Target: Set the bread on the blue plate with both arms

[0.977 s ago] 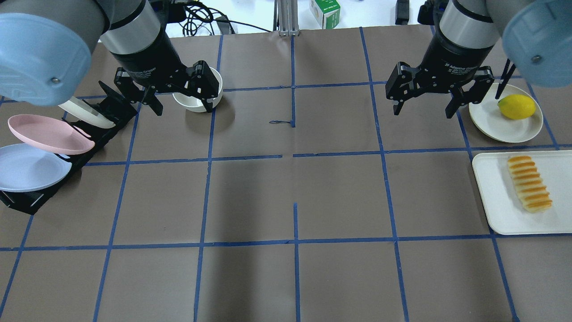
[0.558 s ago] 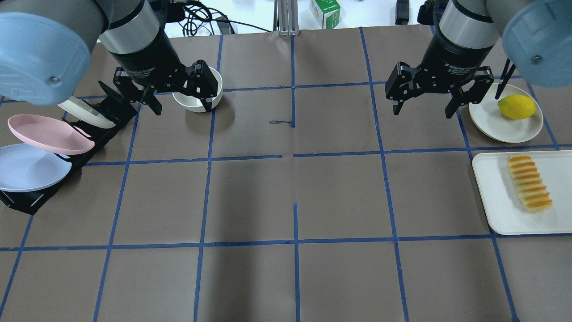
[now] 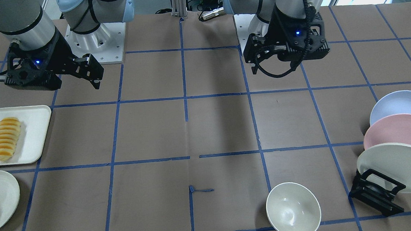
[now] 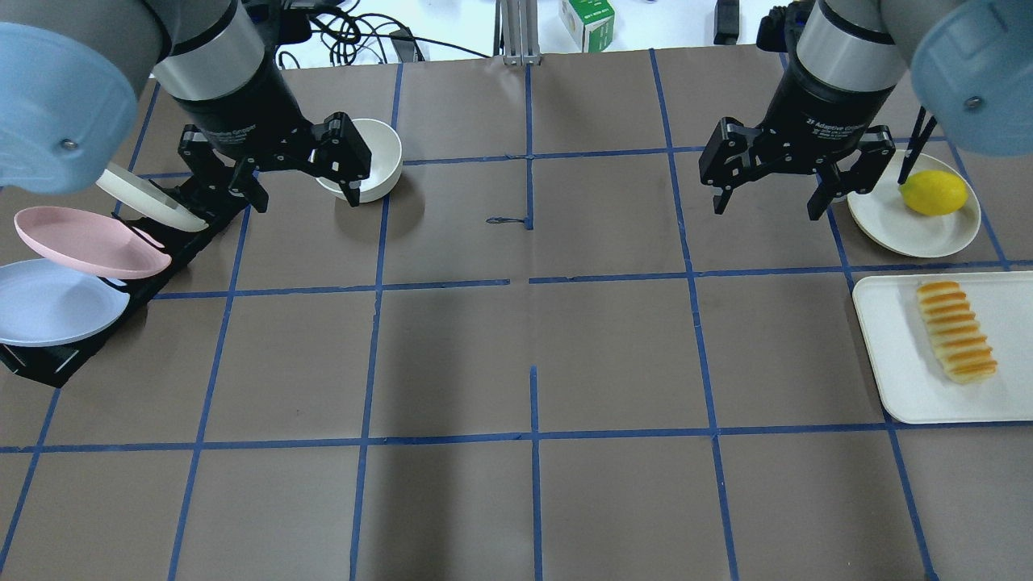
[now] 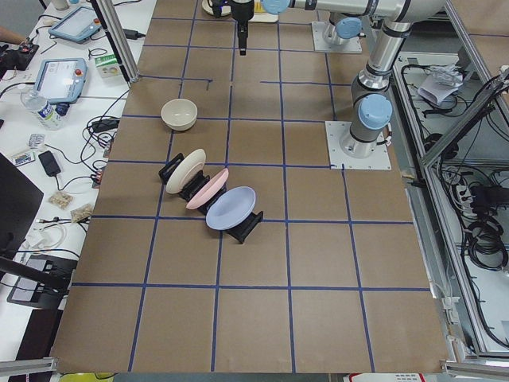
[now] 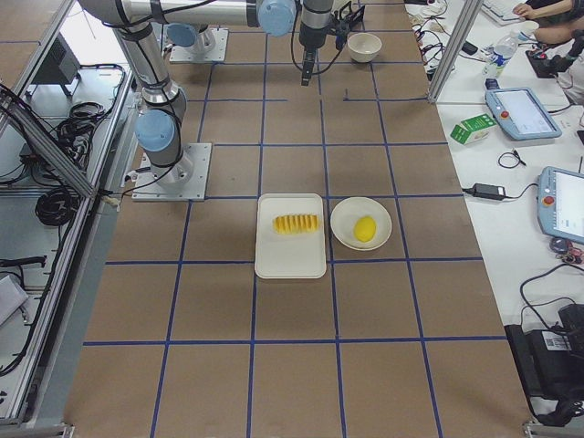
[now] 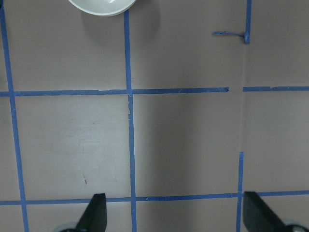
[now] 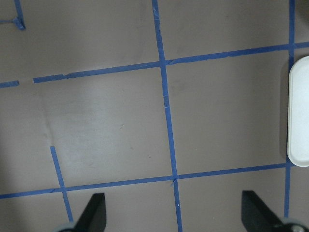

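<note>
With the black left gripper (image 4: 305,202) and right gripper (image 4: 765,210) both spread wide and empty near the top, you should pinch the ridged yellow-orange bread loaf (image 4: 956,331), lying on the white rectangular tray (image 4: 876,347) at the right edge, gently across its middle, as it looks light, soft and squashable.

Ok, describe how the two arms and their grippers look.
The left arm and right arm are grey and silver metal with round pale-blue joint caps. The left gripper and right gripper are black, each with two angular fingers, white lettering on the body and a small blue light. A black cable loops beside the left gripper.
</note>
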### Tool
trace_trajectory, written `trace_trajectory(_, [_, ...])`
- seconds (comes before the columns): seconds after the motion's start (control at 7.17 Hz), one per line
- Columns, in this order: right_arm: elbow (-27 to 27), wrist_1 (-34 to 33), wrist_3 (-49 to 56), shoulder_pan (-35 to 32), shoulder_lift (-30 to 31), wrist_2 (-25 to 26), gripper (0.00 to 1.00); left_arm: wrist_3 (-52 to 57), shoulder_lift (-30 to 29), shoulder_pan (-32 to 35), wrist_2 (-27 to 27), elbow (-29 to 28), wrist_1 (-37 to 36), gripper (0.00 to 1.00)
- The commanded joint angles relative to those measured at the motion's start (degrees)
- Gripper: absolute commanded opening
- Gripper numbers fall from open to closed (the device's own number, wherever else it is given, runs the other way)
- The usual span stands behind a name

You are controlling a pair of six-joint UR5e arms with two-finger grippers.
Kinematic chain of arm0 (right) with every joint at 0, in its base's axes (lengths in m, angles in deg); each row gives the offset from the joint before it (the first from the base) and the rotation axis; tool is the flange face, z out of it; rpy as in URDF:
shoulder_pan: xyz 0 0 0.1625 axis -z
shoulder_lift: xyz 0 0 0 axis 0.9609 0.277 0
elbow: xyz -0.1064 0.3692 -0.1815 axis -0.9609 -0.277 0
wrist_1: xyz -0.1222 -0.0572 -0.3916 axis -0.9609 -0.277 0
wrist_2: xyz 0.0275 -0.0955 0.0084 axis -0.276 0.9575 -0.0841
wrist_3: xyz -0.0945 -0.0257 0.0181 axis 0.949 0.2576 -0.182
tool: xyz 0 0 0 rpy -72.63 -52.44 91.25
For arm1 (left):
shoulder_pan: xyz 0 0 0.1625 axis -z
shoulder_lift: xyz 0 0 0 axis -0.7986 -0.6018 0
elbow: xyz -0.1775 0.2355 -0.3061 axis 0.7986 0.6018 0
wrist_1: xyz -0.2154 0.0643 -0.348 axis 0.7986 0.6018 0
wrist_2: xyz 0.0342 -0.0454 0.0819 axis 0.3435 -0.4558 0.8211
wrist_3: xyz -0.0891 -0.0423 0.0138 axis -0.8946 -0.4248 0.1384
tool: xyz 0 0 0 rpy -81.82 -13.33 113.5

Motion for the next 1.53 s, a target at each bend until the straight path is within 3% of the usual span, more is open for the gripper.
trace_trajectory(0.0, [2.0,0.0,0.9,5.8,-0.2,1.8,1.0,0.2,1.3,-6.8,4.7,-0.4,0.9,1.0])
trace_trajectory(0.14, [4.2,-0.2,1.5,10.5,-0.1,9.6,1.0,0.2,1.5,-12.1,5.4,-0.5,0.8,1.0])
trace_trajectory(0.42, [7.3,-4.1,5.5,17.1,-0.1,13.2,1.0,0.4,1.4,-26.0,9.0,-0.6,0.6,1.0])
trace_trajectory(0.7, [11.7,-12.0,17.6,23.5,-0.7,12.6,1.0,0.8,-1.5,-41.6,10.6,0.0,-1.1,1.0])
trace_trajectory(0.98, [18.5,-25.2,28.6,29.2,-1.9,11.9,1.0,6.7,-7.9,-45.6,10.8,2.3,-14.5,1.0])
trace_trajectory(1.12, [21.2,-31.4,32.7,31.6,-3.8,10.6,1.0,6.5,-11.4,-48.3,10.5,3.3,-16.8,1.0])
trace_trajectory(1.26, [22.4,-35.6,37.5,33.5,-5.6,8.8,1.0,6.8,-15.0,-50.6,10.4,3.8,-21.1,1.0])
trace_trajectory(1.4, [22.8,-35.8,39.6,35.8,-7.6,6.8,1.0,7.0,-18.1,-50.6,10.6,4.0,-24.9,1.0])
